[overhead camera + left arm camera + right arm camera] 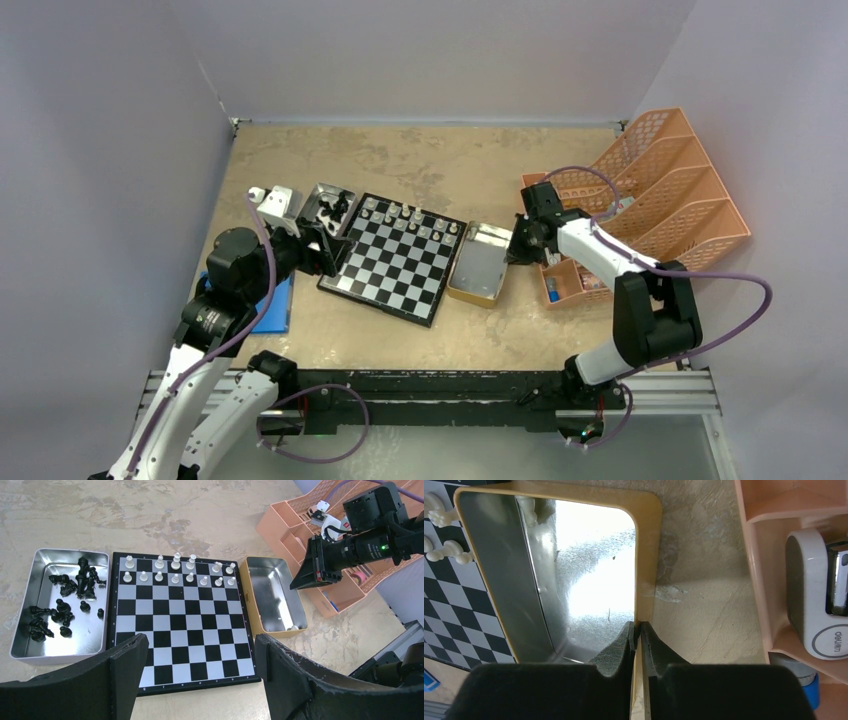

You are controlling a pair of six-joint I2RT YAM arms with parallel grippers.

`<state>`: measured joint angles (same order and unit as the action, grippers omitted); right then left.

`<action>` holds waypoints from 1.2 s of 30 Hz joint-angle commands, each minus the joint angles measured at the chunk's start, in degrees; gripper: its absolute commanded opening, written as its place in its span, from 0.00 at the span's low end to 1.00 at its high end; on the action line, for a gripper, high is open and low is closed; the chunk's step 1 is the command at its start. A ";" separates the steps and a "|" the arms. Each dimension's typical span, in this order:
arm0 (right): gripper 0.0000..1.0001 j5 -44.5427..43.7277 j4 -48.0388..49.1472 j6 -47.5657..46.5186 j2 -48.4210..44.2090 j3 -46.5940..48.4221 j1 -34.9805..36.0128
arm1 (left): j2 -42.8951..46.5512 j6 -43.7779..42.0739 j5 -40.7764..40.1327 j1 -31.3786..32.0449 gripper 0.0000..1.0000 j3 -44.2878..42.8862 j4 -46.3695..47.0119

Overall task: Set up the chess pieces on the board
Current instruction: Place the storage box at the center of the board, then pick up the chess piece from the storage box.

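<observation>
The board (395,262) lies mid-bench (420,160), with cream-white pieces (177,570) standing in two rows along its 12 o'clock edge. Black pieces (70,595) lie jumbled in a silver tray (95,645) at its 9 o'clock. The left end effector (200,645) hovers released over the board's 9 o'clock edge. The right end effector (638,635) is clenched on the wall of the gold-rimmed tray (644,540) at 3 o'clock.

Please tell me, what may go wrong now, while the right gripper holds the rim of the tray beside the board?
1. The right gripper pinches only the thin rim of the gold-rimmed tray; the grip may slip, or the tray may tilt.
2. This tray lies close beside the board, near the white pieces; a sideways pull could knock some over.
3. One small white piece seems to lie in the tray's corner and might roll out.
</observation>
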<state>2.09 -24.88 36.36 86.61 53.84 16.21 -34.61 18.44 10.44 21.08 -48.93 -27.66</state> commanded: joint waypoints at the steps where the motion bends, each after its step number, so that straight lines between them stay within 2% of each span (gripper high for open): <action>1: 0.11 1.23 0.61 0.17 -1.47 -0.15 0.32 | 0.07 0.03 -0.16 0.19 0.78 0.00 2.61; 4: 0.21 0.57 -0.08 0.42 -2.37 0.16 0.35 | -0.11 0.02 -0.22 0.19 0.78 0.06 2.55; 9: 0.28 0.21 -2.47 1.15 -4.37 1.54 0.36 | -0.47 0.02 -0.33 0.23 0.78 0.13 2.51; 16: 0.24 -7.96 -3.88 0.56 -10.23 7.58 0.32 | -2.23 0.02 -0.26 0.28 0.78 0.19 2.39; 19: 0.19 -6.43 2.02 -0.35 -13.42 8.21 0.43 | -3.50 -0.12 0.24 0.28 0.81 0.00 1.74; 21: 0.15 -3.00 10.28 0.89 -16.44 4.91 0.48 | -4.35 -0.39 0.41 0.36 0.83 -0.80 0.40; 23: 0.15 -0.63 17.81 2.77 -18.82 0.76 0.54 | -4.18 -0.59 -0.18 0.34 0.86 -0.83 0.31; 27: 0.15 0.13 26.00 5.29 -18.46 -3.91 1.90 | -3.50 -0.43 -1.42 0.36 0.93 -0.31 0.67; 33: 0.25 -3.75 38.05 8.95 -16.18 -10.59 6.19 | -4.37 -0.42 -1.58 0.36 0.95 -0.55 0.28; 36: 0.27 -8.10 43.45 10.90 -14.22 -13.45 8.93 | -4.48 -0.42 -1.41 0.36 0.95 -0.32 0.56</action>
<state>-0.45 6.09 43.40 71.22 42.85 22.41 -38.94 18.39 9.54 21.15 -48.88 -28.80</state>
